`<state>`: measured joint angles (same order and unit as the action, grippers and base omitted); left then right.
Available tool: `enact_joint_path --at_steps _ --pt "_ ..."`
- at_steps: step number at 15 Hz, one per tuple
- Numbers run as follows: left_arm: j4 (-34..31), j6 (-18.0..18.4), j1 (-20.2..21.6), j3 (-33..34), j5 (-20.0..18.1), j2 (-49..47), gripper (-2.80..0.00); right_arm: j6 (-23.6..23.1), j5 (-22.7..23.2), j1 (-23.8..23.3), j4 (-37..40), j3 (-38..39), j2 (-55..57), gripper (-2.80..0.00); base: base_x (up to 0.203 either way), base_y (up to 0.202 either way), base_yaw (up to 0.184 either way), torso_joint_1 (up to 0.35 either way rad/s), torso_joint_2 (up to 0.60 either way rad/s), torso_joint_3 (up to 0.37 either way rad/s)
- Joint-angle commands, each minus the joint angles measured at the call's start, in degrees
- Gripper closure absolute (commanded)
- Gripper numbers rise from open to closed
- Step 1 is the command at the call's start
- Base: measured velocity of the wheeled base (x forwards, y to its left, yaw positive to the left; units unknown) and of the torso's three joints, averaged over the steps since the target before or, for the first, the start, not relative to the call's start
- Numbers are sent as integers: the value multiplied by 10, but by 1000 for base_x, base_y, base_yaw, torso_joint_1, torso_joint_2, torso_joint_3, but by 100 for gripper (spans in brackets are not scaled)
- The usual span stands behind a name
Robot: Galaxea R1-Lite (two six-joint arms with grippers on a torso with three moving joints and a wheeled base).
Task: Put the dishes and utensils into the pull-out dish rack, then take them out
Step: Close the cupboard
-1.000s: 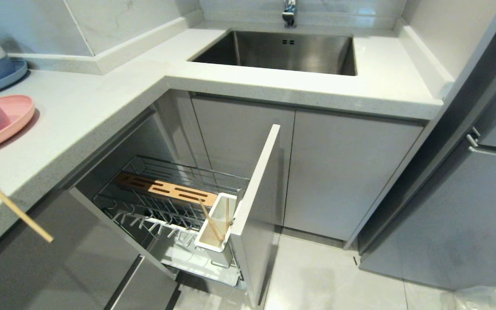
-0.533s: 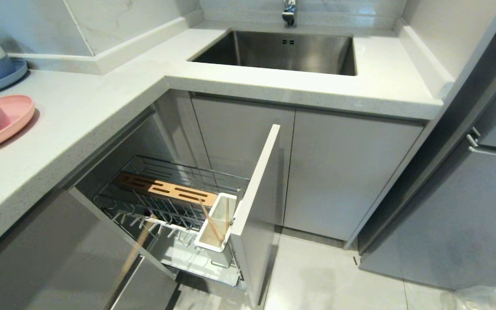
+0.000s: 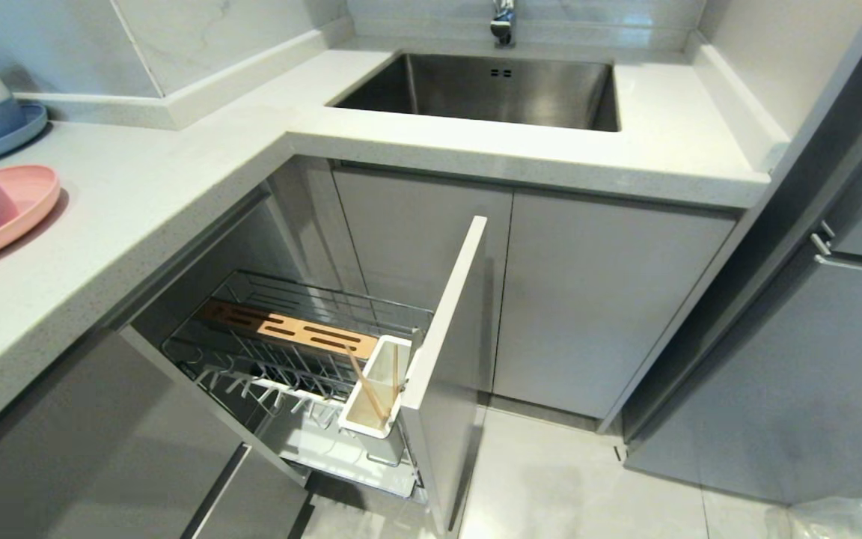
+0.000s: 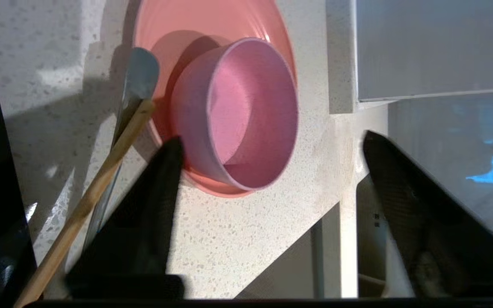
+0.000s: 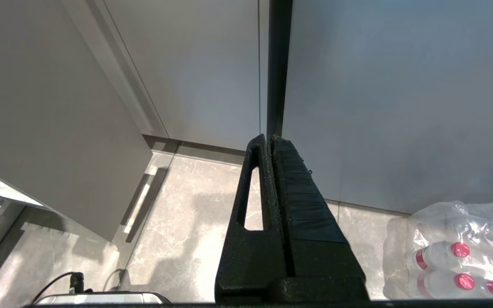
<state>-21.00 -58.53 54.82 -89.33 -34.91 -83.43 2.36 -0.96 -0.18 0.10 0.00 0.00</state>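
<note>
hovering over the counter (image 4: pixel 238 239), our left gripper (image 4: pixel 272 145) is spread wide with nothing between its fingers, one pink bowl (image 4: pixel 238 115) sitting mouth-up on one pink plate (image 4: pixel 212 21) ahead. one chopstick (image 4: pixel 88 201) lies beside one spoon (image 4: pixel 137 81), long axes parallel. two chopsticks (image 3: pixel 367 393) lean in the utensil holder (image 3: pixel 378 397). our right gripper (image 5: pixel 270 139) is closed, empty.

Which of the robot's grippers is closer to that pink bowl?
The left. The left gripper hangs open right by the pink bowl on the counter. The right gripper is shut, down by the floor, bowl nowhere near.
</note>
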Motion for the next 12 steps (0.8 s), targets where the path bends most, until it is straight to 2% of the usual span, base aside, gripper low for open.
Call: enact_joint_path --at_steps 1,7,9,12 --pt "-2 5 0 0 4 19 0 0 0 0 0 1 0 0 0 0 0 0 0 0" --pt "6 54 -9 -9 43 109 0 0 0 0 0 1 0 0 0 0 0 0 0 0" --pt "11 78 -43 -9 77 142 0 0 0 0 0 1 0 0 0 0 0 0 0 0" --pt "10 124 -129 -9 153 180 0 0 0 0 0 1 0 0 0 0 0 0 0 0"
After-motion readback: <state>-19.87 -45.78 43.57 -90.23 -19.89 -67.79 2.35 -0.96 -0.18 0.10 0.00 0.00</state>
